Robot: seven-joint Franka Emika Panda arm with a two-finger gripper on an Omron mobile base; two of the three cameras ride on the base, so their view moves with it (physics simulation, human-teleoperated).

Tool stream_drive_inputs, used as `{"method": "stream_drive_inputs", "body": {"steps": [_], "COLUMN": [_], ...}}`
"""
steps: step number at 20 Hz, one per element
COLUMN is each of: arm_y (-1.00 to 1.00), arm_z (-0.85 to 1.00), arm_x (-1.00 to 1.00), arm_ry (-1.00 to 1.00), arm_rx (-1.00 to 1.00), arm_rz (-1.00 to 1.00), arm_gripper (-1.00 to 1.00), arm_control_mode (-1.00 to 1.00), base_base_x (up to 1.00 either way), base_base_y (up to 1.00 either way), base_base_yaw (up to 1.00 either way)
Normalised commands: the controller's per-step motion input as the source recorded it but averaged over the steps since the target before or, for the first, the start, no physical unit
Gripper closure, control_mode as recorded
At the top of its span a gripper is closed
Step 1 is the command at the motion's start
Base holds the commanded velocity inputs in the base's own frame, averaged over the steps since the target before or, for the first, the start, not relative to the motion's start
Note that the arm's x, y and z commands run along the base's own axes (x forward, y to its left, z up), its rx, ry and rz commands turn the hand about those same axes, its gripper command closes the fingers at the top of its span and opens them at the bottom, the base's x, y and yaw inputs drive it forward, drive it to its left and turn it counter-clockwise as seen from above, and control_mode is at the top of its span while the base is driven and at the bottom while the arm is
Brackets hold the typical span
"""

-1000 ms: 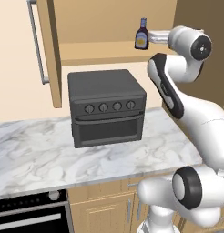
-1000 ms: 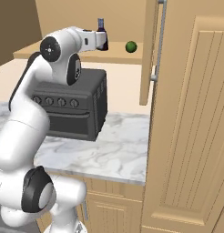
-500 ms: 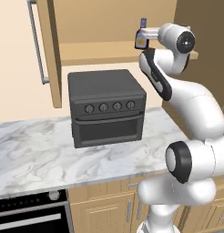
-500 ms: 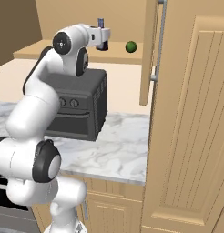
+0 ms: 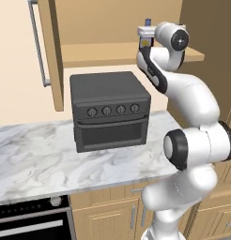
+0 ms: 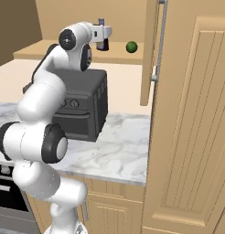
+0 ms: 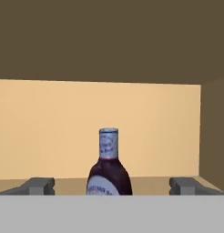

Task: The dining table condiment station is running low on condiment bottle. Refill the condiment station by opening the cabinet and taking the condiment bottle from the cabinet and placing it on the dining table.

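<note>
The small dark brown condiment bottle (image 7: 109,175) with its blue neck stands upright on the open light-wood cabinet's (image 5: 103,51) shelf, straight ahead between the widely spread fingers of the white arm's two-finger gripper (image 7: 111,185), ungrasped

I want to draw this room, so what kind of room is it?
It looks like a kitchen. There is a dark grey toaster oven on a white-and-grey marble worktop, a light-wood wall cupboard standing open above it, and a black built-in oven below.
</note>
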Motion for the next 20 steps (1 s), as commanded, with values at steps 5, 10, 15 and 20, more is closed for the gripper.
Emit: {"method": "stream_drive_inputs", "body": {"steps": [5, 10, 15, 20], "arm_y": [0.0, 0.0, 0.0, 0.0], "arm_z": [0.18, 0.02, -0.1, -0.02], "arm_x": [0.3, 0.26, 0.37, 0.3], "arm_ry": [0.04, 0.02, 0.02, 0.0], "arm_rx": [0.0, 0.0, 0.0, 0.0], "arm_rz": [0.0, 0.0, 0.0, 0.0], "arm_gripper": [-1.0, -1.0, -1.0, -1.0], "arm_control_mode": [-1.0, -1.0, -1.0, -1.0], "base_base_x": [0.0, 0.0, 0.0, 0.0], "base_base_y": [0.0, 0.0, 0.0, 0.0], "base_base_yaw": [0.0, 0.0, 0.0, 0.0]}}
